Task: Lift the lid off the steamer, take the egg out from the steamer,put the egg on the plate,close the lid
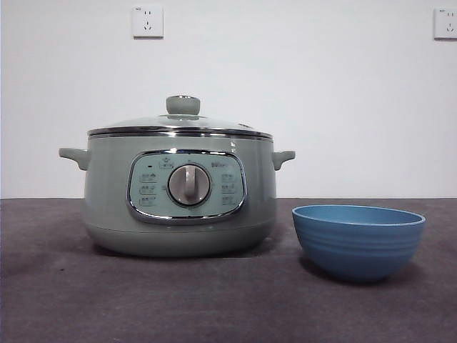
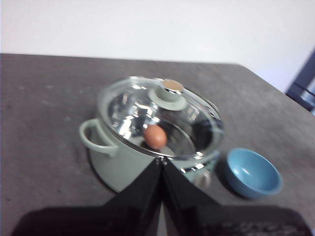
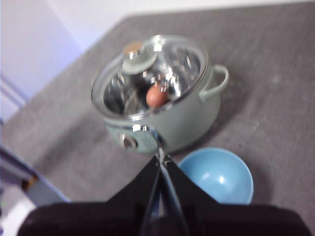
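Observation:
The pale green steamer point(image 1: 178, 207) stands on the table with its glass lid point(image 1: 180, 126) seated on top, green knob upward. Through the lid a brown egg point(image 2: 155, 136) lies inside the pot point(image 2: 123, 162); the right wrist view shows the egg point(image 3: 157, 96) too, under the lid point(image 3: 147, 73). The blue plate point(image 1: 358, 239) sits empty just right of the steamer point(image 3: 167, 123). My left gripper point(image 2: 161, 160) hangs shut, raised off to the near left of the steamer. My right gripper point(image 3: 161, 156) is shut too, high above the gap between steamer and plate point(image 3: 216, 174). Neither shows in the front view.
Dark grey table point(image 1: 214, 300) spreads around both items, with a white wall and two sockets point(image 1: 147, 21) behind. The table's edge and a dark frame point(image 3: 19, 172) show off to one side in the right wrist view.

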